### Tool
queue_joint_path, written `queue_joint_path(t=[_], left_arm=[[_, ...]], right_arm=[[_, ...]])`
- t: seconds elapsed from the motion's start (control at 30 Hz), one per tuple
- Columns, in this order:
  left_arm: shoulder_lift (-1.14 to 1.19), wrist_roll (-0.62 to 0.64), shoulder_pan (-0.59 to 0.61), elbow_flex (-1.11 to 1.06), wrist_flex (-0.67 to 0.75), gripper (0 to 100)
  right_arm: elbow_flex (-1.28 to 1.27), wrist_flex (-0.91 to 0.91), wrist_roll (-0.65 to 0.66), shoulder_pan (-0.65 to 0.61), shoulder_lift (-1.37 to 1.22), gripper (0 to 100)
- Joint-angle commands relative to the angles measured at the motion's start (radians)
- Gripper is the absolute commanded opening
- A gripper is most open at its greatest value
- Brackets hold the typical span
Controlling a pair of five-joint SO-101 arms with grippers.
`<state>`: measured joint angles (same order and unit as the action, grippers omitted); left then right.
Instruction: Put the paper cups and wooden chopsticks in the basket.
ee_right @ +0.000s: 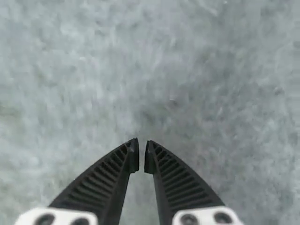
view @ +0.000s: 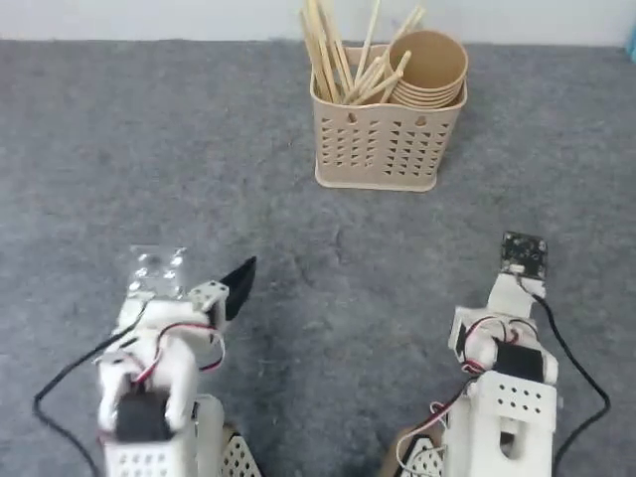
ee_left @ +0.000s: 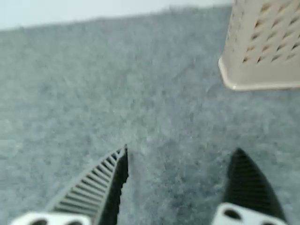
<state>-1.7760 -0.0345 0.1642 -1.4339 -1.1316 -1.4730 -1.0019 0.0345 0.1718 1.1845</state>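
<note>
While standing in basket [view: 383, 149], chopsticks [view: 360, 81] point upward.

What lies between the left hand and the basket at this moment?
Just bare grey carpet. In the left wrist view, no object sits between the left hand and the basket, and the high view agrees.

Robot lab bench; wired arms [view: 159, 368] [view: 502, 368] on grey felt table [view: 298, 229], pale wall [view: 149, 18].

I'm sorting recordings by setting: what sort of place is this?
Likely a robotics lab tabletop: left arm and right arm on a grey mat, with a basket of paper cups and chopsticks.
</note>
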Motion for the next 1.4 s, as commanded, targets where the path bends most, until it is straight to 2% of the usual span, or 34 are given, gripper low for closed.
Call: queue_joint_path(t=[0.0,0.1,0.17,0.23,0.33,0.4,0.53,0.7,0.8,0.87,0.93,1.03,1.23,1.37], left_arm=[[0.032,0.029,0.006,-0.188,0.252,15],[0.032,0.034,0.008,-0.239,0.252,0],[0.034,0.034,0.043,-0.255,0.247,3],[0.032,0.038,0.086,-0.255,0.215,1],[0.032,0.038,0.1,-0.242,0.172,1],[0.032,0.035,0.1,-0.234,0.133,1],[0.032,0.034,0.098,-0.228,0.124,1],[0.032,0.037,0.098,-0.226,0.124,1],[0.032,0.035,0.1,-0.228,0.124,1],[0.034,0.048,0.094,-0.245,0.109,1],[0.031,0.107,0.077,-0.252,0.049,1],[0.014,0.181,0.071,-0.255,0.044,1],[0.009,0.155,0.046,-0.255,-0.069,1],[0.008,0.14,0.008,-0.251,-0.097,1]], right_arm=[[0.009,-0.053,0.087,0.027,-0.005,3.6],[0.008,-0.091,0.078,0.047,-0.005,3.7],[0.008,-0.097,0.025,0.061,-0.005,3.7],[0.008,-0.099,-0.049,0.065,-0.005,3.7],[0.005,-0.102,-0.163,0.064,-0.005,3.7],[-0.021,-0.082,-0.187,0.064,-0.005,3.7],[-0.058,-0.061,-0.153,0.022,-0.005,3.6],[-0.071,-0.058,0.003,-0.036,-0.004,3.6],[-0.071,-0.058,0.052,-0.039,-0.004,3.6],[-0.071,-0.058,0.054,-0.039,-0.004,3.6],[-0.071,-0.058,0.054,-0.041,-0.004,3.6],[-0.071,-0.056,0.052,-0.039,-0.004,3.6],[-0.071,-0.056,0.057,-0.041,-0.004,3.7],[-0.071,-0.056,0.057,-0.041,-0.004,3.7]])
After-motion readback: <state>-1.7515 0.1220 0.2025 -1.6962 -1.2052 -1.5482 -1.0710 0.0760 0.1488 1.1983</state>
